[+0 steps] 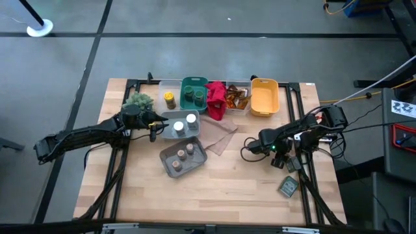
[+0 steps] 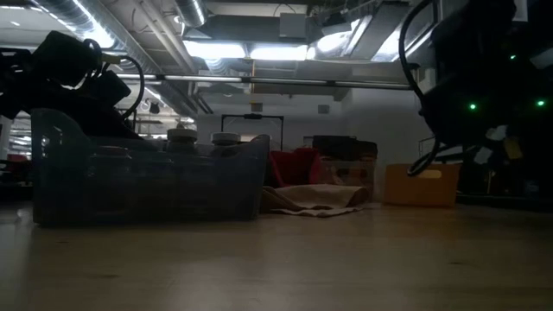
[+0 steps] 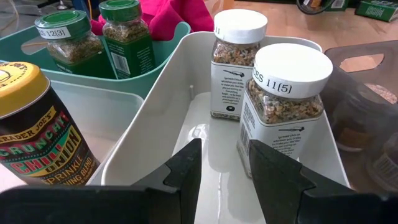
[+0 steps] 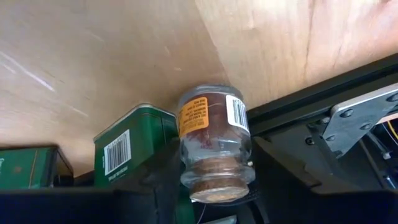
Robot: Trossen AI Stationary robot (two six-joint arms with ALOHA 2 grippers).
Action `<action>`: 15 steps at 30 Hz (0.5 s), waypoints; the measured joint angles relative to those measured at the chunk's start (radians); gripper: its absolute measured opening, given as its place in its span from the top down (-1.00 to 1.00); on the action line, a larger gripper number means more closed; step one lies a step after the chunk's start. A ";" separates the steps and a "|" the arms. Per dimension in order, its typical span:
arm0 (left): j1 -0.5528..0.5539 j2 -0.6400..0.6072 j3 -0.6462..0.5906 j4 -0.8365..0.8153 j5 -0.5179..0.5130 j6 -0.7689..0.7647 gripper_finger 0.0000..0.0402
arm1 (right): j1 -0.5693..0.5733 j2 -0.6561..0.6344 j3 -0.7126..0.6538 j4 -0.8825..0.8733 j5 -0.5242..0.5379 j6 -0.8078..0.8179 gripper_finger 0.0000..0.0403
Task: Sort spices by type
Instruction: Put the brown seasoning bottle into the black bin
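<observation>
At table's right edge I see right gripper (image 4: 214, 177) clamped on tan-lidded jar (image 4: 214, 146) | left gripper (image 3: 227, 171) parted over white bin (image 3: 149, 124)

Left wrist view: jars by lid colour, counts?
White-lid jars: 2
Green-lid jars: 2
Yellow-lid tin: 1
Total: 5
Contents of the grey bin are too blurred to count.

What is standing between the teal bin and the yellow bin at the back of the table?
In the high view, the red cloth and a clear bin of orange-brown packets lie between the teal bin and the yellow bin.
</observation>
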 joint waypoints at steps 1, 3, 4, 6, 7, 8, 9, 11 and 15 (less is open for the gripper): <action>0.000 0.000 0.000 0.000 0.000 0.000 0.37 | 0.000 0.000 0.002 0.001 0.000 0.000 0.12; 0.000 0.000 0.000 0.000 0.000 0.000 0.37 | 0.000 0.000 0.008 0.007 0.004 0.000 0.12; 0.000 0.000 0.000 0.000 0.000 0.000 0.37 | 0.000 0.000 0.012 0.014 0.008 0.000 0.13; 0.000 0.000 0.000 0.000 0.000 0.000 0.37 | 0.000 0.000 0.018 0.043 0.010 0.001 0.13; 0.000 0.000 0.000 0.000 0.000 0.000 0.37 | 0.000 0.001 0.021 0.068 0.010 0.001 0.14; 0.000 0.000 0.000 0.000 0.000 0.000 0.37 | 0.000 0.001 0.024 0.081 0.008 0.001 0.14; 0.000 0.000 0.000 0.000 0.000 0.000 0.37 | 0.000 0.001 0.024 0.089 0.002 0.000 0.14; 0.000 0.000 0.000 0.000 0.000 0.000 0.37 | 0.000 0.001 0.023 0.115 -0.008 -0.007 0.14; 0.000 0.000 0.000 0.000 0.000 0.000 0.37 | 0.000 0.001 0.023 0.116 -0.010 -0.025 0.13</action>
